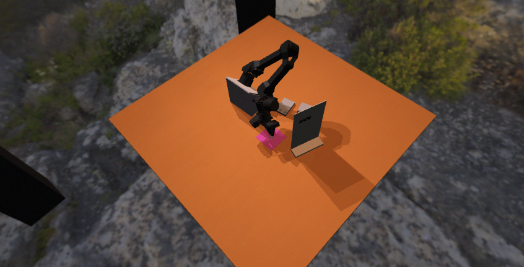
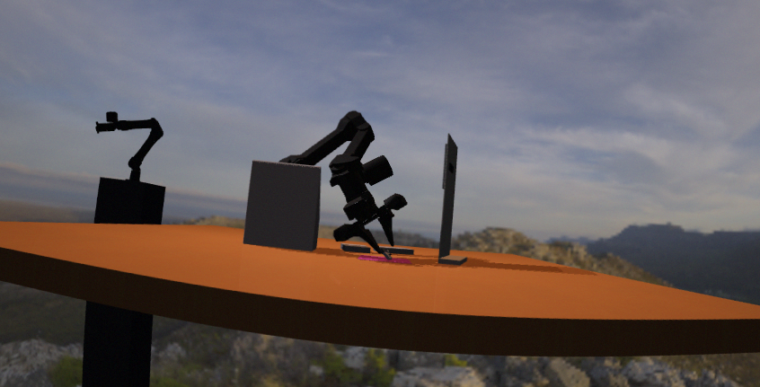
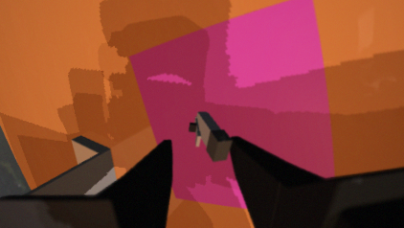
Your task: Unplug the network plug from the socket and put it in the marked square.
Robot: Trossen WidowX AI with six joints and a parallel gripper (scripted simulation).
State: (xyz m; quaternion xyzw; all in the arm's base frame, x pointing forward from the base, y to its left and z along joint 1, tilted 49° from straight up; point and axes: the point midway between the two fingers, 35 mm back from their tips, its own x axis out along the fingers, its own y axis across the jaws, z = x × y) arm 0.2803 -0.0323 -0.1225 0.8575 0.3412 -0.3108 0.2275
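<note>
Orange table fills my wrist view — the fingers stand partly apart, gripping nothing. Between their tips the plug lies on the pink marked square, its near end against the right finger.

Table: everything was carried on it
Marked square: laid flat on the table, between the box and the upright panel
Upright panel: stood on its foot just right of the square in the top view
Box: set behind and left of the square, beside the arm
Plug: lay inside the marked square in the wrist view, touching the right finger, apart from the left finger
Gripper: positioned directly over the square, fingers parted, tips low near the table
Flat plates: placed on the table behind the square, between box and panel
</note>
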